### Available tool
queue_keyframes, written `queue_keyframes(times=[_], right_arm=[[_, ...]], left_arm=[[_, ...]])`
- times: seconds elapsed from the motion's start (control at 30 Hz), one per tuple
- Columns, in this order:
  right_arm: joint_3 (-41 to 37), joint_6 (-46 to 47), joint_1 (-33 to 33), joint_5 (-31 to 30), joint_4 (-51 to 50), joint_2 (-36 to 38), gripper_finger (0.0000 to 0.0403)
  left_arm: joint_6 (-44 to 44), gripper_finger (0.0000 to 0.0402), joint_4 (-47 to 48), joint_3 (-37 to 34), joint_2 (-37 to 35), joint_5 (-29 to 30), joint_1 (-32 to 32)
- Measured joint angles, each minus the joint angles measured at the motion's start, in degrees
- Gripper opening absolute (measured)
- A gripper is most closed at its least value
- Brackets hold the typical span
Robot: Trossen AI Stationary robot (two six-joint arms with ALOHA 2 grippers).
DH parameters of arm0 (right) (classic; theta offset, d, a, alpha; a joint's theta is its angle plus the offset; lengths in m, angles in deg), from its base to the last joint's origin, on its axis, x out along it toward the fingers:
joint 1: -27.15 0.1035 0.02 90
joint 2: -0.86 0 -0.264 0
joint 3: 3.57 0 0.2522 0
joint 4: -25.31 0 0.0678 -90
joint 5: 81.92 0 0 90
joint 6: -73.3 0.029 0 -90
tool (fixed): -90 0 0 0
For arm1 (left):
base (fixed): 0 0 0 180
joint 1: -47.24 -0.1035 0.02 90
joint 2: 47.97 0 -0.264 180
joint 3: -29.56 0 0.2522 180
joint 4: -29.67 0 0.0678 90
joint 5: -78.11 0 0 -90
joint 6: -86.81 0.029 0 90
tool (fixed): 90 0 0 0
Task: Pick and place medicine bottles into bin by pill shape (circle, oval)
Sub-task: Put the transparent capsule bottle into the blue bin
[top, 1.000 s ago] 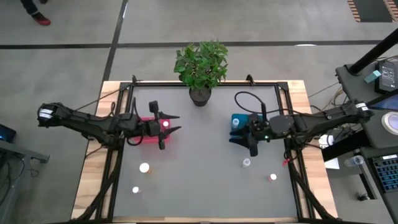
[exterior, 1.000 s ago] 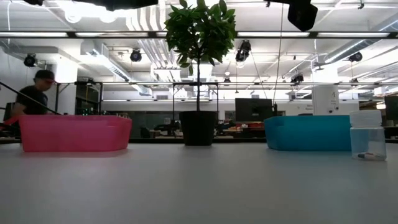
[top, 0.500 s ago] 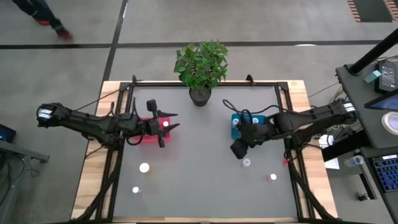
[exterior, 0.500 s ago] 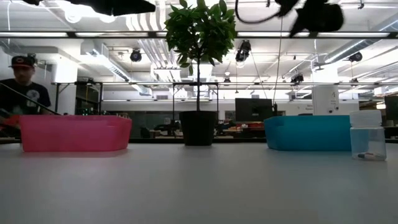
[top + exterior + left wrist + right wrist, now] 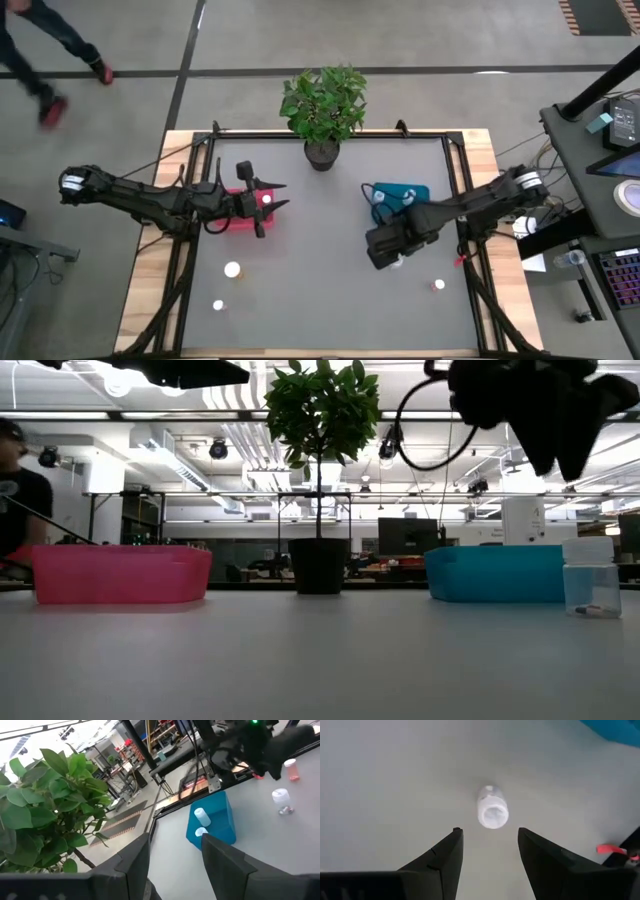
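My right gripper (image 5: pixel 487 832) points straight down, open, above a clear bottle with a white cap (image 5: pixel 492 812) that stands on the grey table, right of centre. Nothing is between its fingers. In the high view the gripper (image 5: pixel 388 250) covers most of that bottle. In the low view the bottle (image 5: pixel 590 580) stands upright, with the gripper (image 5: pixel 560 420) high above it. My left gripper (image 5: pixel 283 197) hangs level and open over the red bin (image 5: pixel 240 215), empty. The teal bin (image 5: pixel 212 820) holds two white-capped bottles (image 5: pixel 200 813).
A potted plant (image 5: pixel 322 110) stands at the far edge, in the middle. Loose bottles stand at the near left (image 5: pixel 232 269), (image 5: pixel 218 306) and near right (image 5: pixel 438 285). A white cap (image 5: pixel 266 198) shows in the red bin. A person walks beyond the table.
My right gripper has swung from level beside the teal bin to pointing down. It has moved toward the near edge and sunk over the clear bottle, staying open. The bottle has not moved.
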Motion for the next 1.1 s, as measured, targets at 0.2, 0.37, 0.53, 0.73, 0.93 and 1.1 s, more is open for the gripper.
queue_keyframes(times=[0.2, 0.37, 0.53, 0.73, 0.93, 1.1], right_arm=[[-0.3, -0.2, 0.7, 0.2, 0.0, -3.6, 0.0178], [-0.4, -1.5, 0.8, -0.1, -0.3, -5.1, 0.0179], [-0.9, -1.5, 0.8, -0.3, -0.5, -5.1, 0.0205], [-1.3, -1.3, 1.0, -1.4, -0.1, -5.2, 0.0251], [-2.8, 0.0, 1.9, -1.4, 0.4, -5.2, 0.0266], [-5.5, 0.9, 2.5, -1.3, 4.4, -5.1, 0.0260]], left_arm=[[0.0, 0.0160, 0.0, 0.0, 0.0, 0.0, 0.0], [0.0, 0.0160, 0.0, 0.0, 0.0, 0.0, 0.0], [0.0, 0.0160, 0.0, 0.0, 0.0, 0.0, 0.0], [0.0, 0.0160, 0.0, 0.0, 0.0, 0.0, 0.0], [0.0, 0.0160, 0.0, 0.0, 0.0, 0.0, 0.0], [0.0, 0.0160, 0.0, 0.0, 0.0, 0.0, 0.0]])
